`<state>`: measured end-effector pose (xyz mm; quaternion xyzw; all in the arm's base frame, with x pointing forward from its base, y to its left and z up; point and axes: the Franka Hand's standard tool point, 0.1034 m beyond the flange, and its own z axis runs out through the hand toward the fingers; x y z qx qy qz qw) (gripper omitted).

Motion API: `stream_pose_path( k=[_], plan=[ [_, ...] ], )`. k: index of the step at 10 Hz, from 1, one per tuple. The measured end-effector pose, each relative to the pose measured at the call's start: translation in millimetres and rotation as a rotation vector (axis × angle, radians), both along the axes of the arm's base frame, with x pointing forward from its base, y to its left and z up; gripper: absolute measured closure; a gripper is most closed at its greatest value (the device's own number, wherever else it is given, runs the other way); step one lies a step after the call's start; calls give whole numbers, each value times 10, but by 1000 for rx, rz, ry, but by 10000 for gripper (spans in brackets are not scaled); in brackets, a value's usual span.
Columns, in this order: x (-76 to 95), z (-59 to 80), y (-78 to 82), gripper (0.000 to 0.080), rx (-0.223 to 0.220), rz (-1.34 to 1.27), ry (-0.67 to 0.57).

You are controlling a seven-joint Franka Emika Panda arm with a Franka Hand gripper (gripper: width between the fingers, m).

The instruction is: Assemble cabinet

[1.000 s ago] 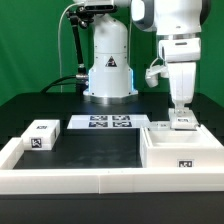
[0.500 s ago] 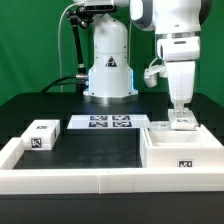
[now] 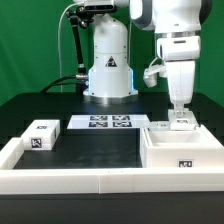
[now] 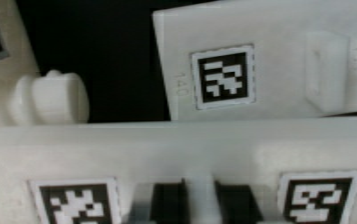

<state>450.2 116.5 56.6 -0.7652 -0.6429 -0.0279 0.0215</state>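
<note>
**Gripper low over the back of the cabinet box, grip unclear**

Exterior view: the gripper [image 3: 181, 112] hangs straight down from the arm on the exterior view's right; its fingertips sit at a small white part [image 3: 182, 124] on the back edge of the cabinet box body [image 3: 180, 152]; the fingers look narrow, but whether they pinch that part or only touch it cannot be told. The box body lies open-topped on the black table [image 3: 95, 150] at the exterior view's right, one tag on its front wall. A small white block [image 3: 42, 135] with a tag lies well apart at the exterior view's left. The marker board [image 3: 108, 123] lies flat in front of the robot base [image 3: 108, 65]. A low white border wall [image 3: 90, 182] runs along the near edge.

Wrist view: blurred and close; a white tagged edge [image 4: 175, 150] with two tags fills the foreground; beyond it lies a white panel [image 4: 273, 60] with one tag; a round white knob [image 4: 47, 97] sits beside that panel. The fingers cannot be made out clearly here.
</note>
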Motion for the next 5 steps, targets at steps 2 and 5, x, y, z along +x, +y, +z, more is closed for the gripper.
stream_pose_path(
  k=[2, 5],
  plan=[
    [21, 6, 4, 729, 1, 0, -2],
    [94, 14, 18, 729, 4, -5, -6]
  ],
)
